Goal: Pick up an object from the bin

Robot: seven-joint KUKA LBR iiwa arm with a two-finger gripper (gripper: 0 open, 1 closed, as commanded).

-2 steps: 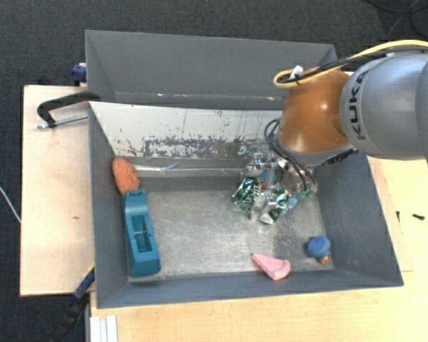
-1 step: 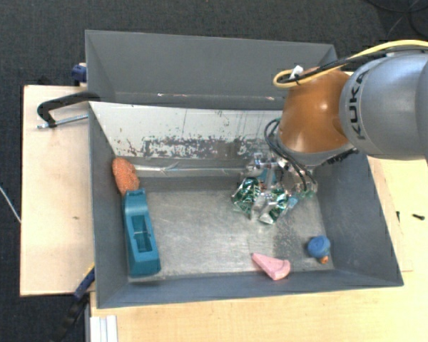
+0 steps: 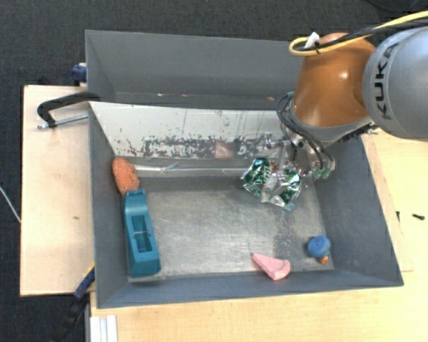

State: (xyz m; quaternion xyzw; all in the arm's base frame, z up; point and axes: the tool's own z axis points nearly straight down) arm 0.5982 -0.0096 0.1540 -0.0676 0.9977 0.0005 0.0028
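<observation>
Dark, textured floor (image 3: 200,6) forms the background, and on a light wooden surface stands the grey metal bin (image 3: 200,63), seen from above with its sloping walls open to the camera. The arm (image 3: 406,77) enters from the right, its orange wrist cover (image 3: 332,84) over the bin's far right part.

The pincer (image 3: 291,171) sits low at the far right of the bin floor, directly upon a crumpled green-and-silver foil wrapper (image 3: 257,178). The wrapper lies just at the foot of the far wall and spreads to the left of and nearer than the pincer. The wrist hardware covers the contact, so it cannot be told whether the pincer is spread, pressed together or pinching the wrapper.

The rest of the contents lies well apart from the pincer, with bare floor between:

- An orange oblong lump (image 3: 125,174) is in the far left corner.
- A blue rectangular block (image 3: 140,235) lies along the left wall, just nearer than the orange lump.
- A pink wedge (image 3: 272,266) rests against the near wall.
- A small blue ball (image 3: 318,246) sits in the near right corner, just right of the wedge.
</observation>
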